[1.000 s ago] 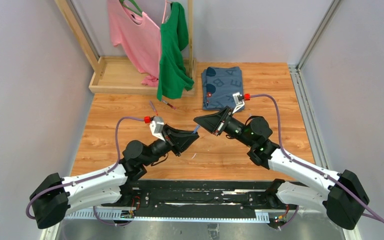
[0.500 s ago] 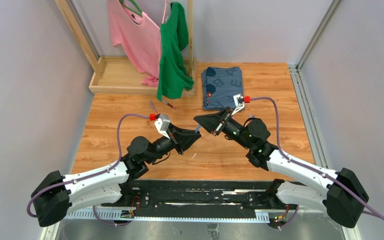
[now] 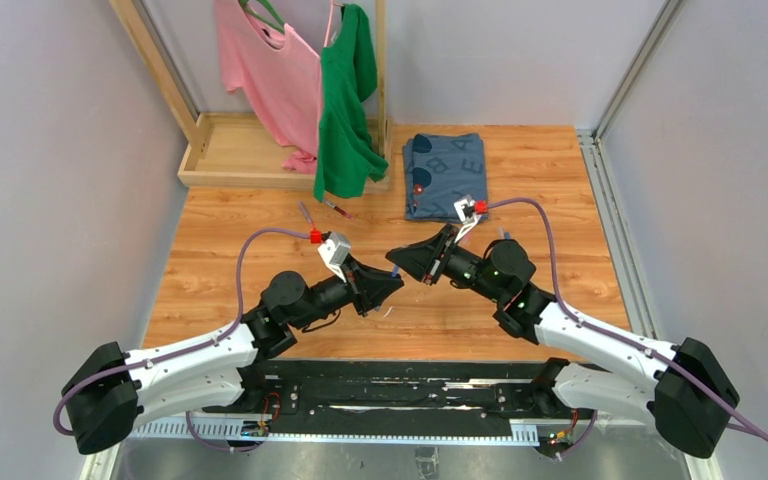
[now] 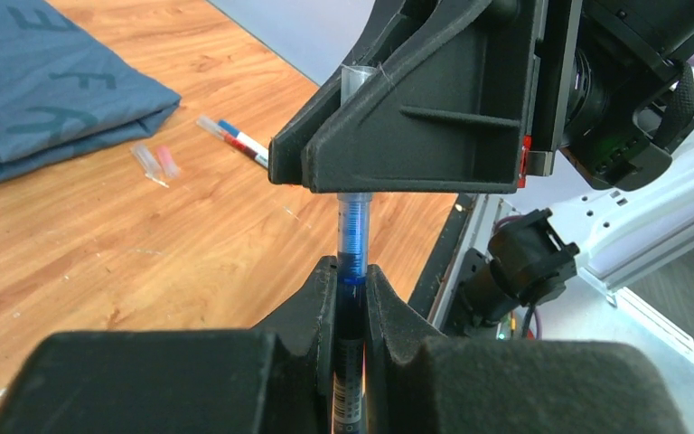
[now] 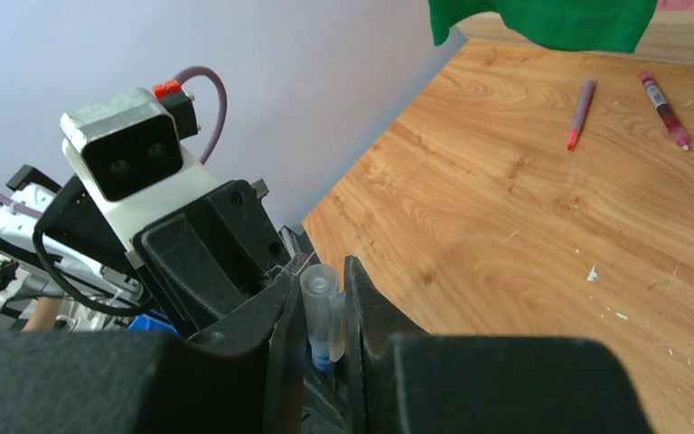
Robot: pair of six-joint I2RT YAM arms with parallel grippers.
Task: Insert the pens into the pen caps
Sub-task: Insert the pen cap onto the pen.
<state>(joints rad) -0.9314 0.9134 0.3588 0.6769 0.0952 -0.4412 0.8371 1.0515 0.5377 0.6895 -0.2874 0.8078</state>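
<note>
My left gripper (image 4: 351, 276) is shut on a blue-black pen (image 4: 353, 237), whose blue tip end points away from it. My right gripper (image 5: 323, 298) is shut on a clear pen cap (image 5: 322, 307). The pen's blue end (image 5: 323, 361) sits inside the cap's lower opening. In the top view the left gripper (image 3: 384, 284) and the right gripper (image 3: 406, 262) meet tip to tip above the table's middle. A purple pen (image 5: 581, 112) and a dark red pen (image 5: 663, 109) lie on the wood. Another pen (image 4: 235, 139) and loose caps (image 4: 150, 163) lie near the blue cloth.
A folded blue cloth (image 3: 445, 174) lies at the back centre. A wooden rack (image 3: 250, 150) with a pink shirt and a green shirt (image 3: 345, 100) stands at the back left. A small white sliver (image 3: 388, 312) lies near the front. Grey walls close both sides.
Both grippers have moved down a little. They are still tip to tip and the pen's tip end sits in the cap.
</note>
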